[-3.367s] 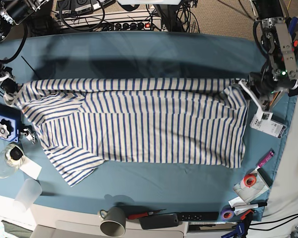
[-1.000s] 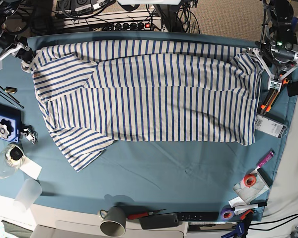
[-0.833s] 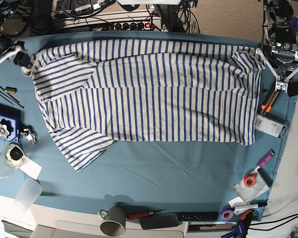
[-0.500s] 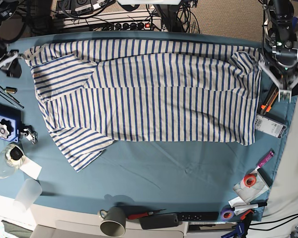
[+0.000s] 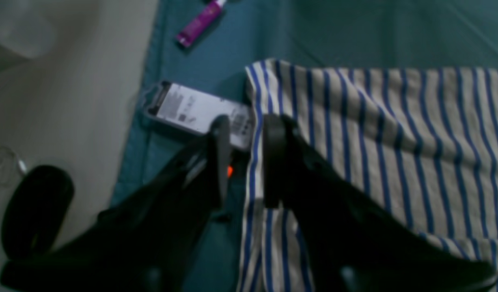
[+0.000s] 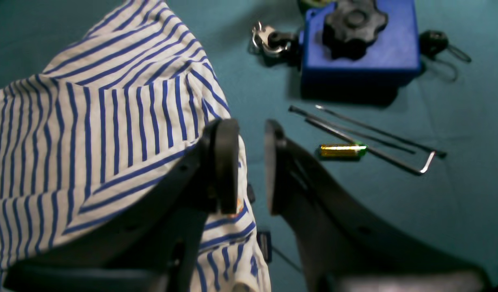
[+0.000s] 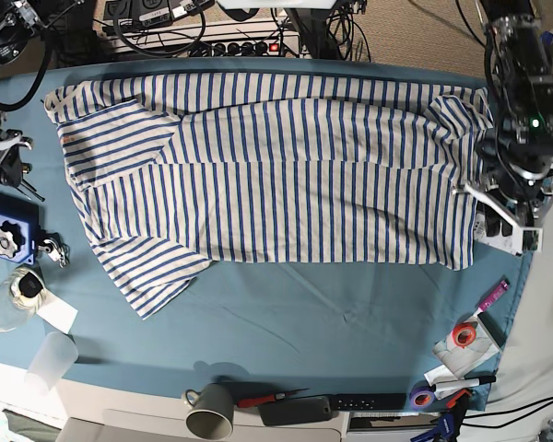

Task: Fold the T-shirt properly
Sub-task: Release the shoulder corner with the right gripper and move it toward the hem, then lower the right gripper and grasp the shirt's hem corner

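Observation:
The T-shirt (image 7: 286, 175), white with thin blue stripes, lies spread across the teal cloth (image 7: 350, 313), one sleeve angled toward the front left. My left gripper (image 7: 502, 214) hovers over the shirt's right edge. In the left wrist view its fingers stand apart, the left gripper (image 5: 244, 162) empty above the T-shirt (image 5: 374, 129) hem. My right gripper (image 7: 7, 157) is off the shirt's left side. In the right wrist view the right gripper (image 6: 251, 162) is open and empty above the edge of the T-shirt (image 6: 90, 134).
A blue box with a black knob (image 7: 6, 238), a battery (image 6: 342, 150) and hex keys (image 6: 374, 138) lie at the left. A labelled flat device (image 5: 200, 113) and a purple marker (image 7: 493, 296) sit by the right edge. A mug (image 7: 209, 410), tape rolls (image 7: 463, 336) and a cup (image 7: 51, 359) line the front.
Both grippers have left the shirt's far corners and moved toward the front along its left and right sides. The shirt stays flat where it was laid.

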